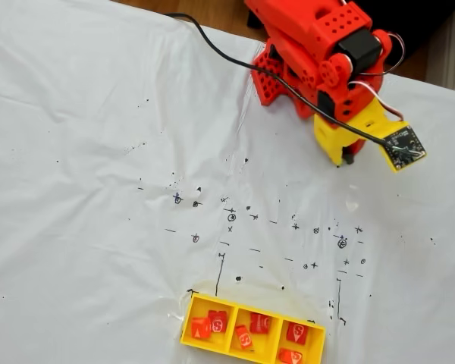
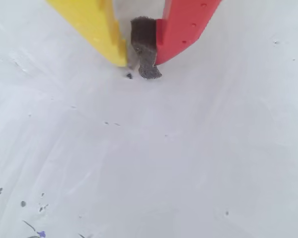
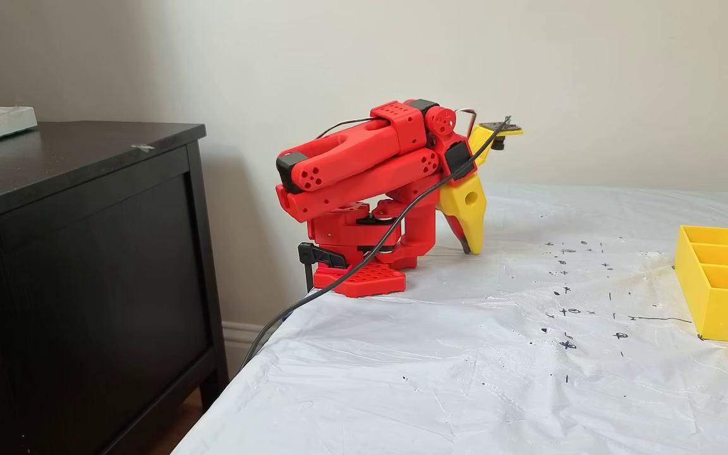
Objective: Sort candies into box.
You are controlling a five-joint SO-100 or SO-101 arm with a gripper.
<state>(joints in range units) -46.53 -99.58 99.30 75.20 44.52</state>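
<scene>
Candies [image 1: 218, 324]: all six lie two to a compartment in the yellow box [image 1: 188, 324] at the tabletop's near edge in a fixed view, well apart from the pincer [image 1: 347, 159], slightly open, empty, folded back beside the arm's base.

Room evenly lit, soft diffuse daylight, no hard shadows. White table cover [image 1: 83, 152] bright, near washed out in the wrist view, wrinkles showing faint sheen. Weak shadow under the folded arm [image 3: 364, 164] in a fixed view. Dark cabinet [image 3: 86, 253] at left holds little detail. Wrist view soft, gripper [image 2: 139, 67] slightly blurred; fixed views sharp, no edge distortion
</scene>
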